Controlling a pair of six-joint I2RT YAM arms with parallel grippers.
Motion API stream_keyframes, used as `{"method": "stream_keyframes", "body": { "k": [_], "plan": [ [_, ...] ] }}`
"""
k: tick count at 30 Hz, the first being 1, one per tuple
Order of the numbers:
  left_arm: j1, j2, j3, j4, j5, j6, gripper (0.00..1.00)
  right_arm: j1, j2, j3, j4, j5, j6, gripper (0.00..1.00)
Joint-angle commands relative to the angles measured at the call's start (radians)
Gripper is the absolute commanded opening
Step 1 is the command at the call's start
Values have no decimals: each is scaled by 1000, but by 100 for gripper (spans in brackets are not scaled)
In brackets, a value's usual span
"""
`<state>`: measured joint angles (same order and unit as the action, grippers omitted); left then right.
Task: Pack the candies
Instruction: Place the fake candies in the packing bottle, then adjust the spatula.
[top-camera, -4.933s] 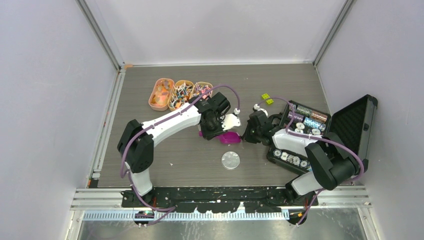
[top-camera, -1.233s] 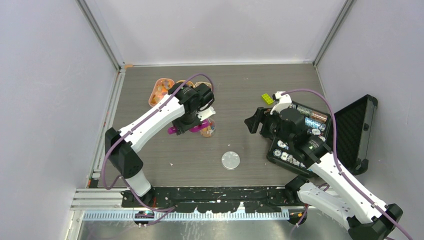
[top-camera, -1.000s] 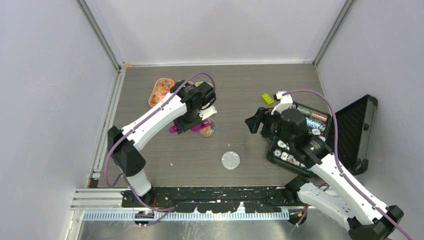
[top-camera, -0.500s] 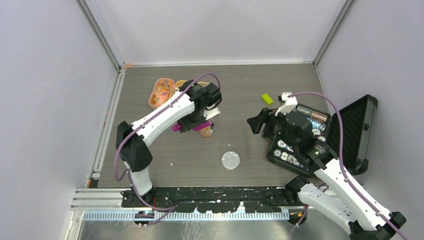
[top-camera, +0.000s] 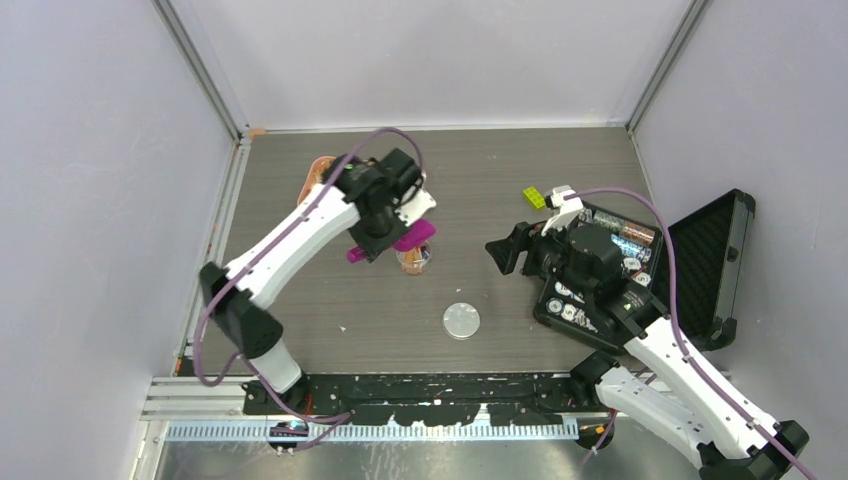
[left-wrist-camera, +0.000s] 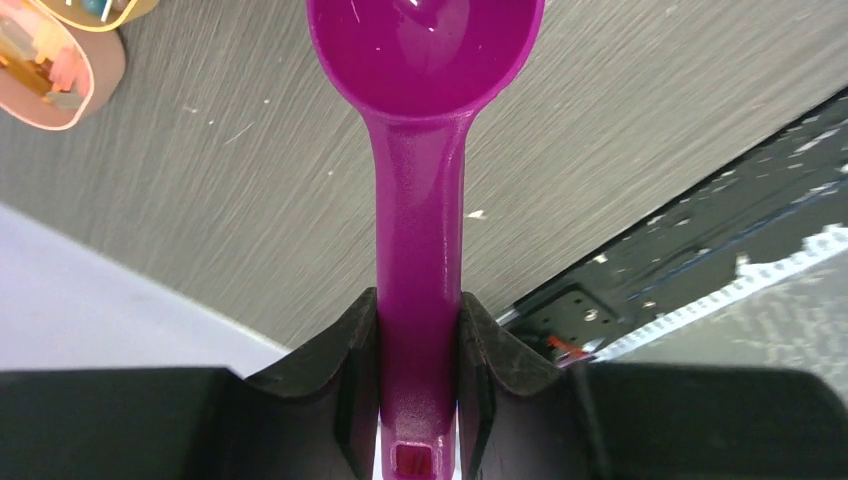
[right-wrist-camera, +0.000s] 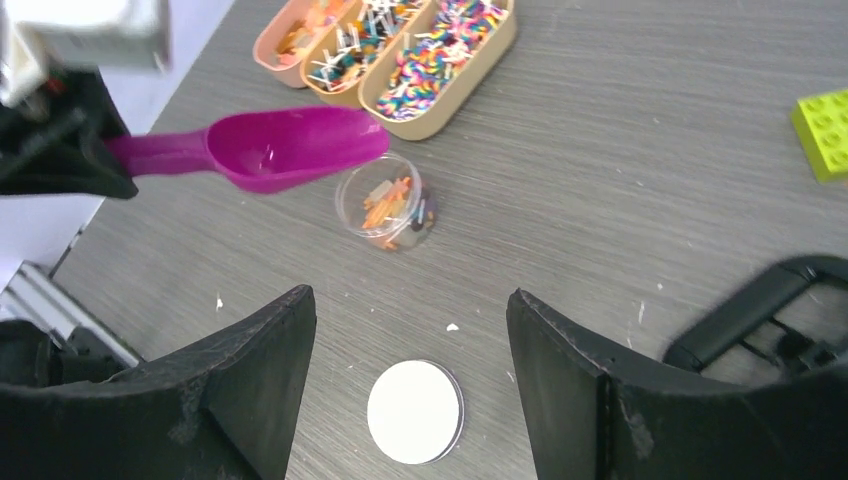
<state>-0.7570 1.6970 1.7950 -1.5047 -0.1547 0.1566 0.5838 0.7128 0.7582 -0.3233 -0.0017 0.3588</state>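
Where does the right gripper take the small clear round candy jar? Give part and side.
Grip the small clear round jar across its upright side wall, coming level from the robot's right with the open right gripper. The magenta plastic scoop hovers at its far left rim, and the open mouth should probably stay clear.

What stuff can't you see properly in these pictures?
Candy trays: in the top view the left arm covers nearly all of them.
Scoop: the left wrist view's top edge cuts off its bowl.
Green brick: cut by the right wrist view's right edge.
Candies in the jar: too small to count in any view.
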Motion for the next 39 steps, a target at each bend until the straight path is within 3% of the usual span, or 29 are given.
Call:
{"method": "stream_keyframes", "body": {
  "k": [1,6,13,17,24,29,34,37,39],
  "plan": [
    [96,-186,-65,146,263,-22,0,29,-22,-25,225,-113,-133,74],
    [167,-294,-191,266,483,-51,0,142,36,-37,433,-145,-332,74],
    [195,-424,-307,347,606,-67,0,384,193,56,449,-74,-623,74],
    [197,-465,-328,353,653,-39,0,456,287,95,450,-18,-681,70],
    [204,-476,-332,310,537,-17,0,518,390,144,480,-6,-706,68],
    [226,-485,-320,296,264,-54,0,518,392,181,480,16,-609,72],
    [254,-455,-301,247,59,-41,0,519,379,192,451,168,-454,74],
    [273,-400,-249,192,37,-26,0,518,356,177,428,233,-392,77],
    [274,-374,-204,174,94,-39,0,518,352,152,449,248,-428,78]
  ]
}}
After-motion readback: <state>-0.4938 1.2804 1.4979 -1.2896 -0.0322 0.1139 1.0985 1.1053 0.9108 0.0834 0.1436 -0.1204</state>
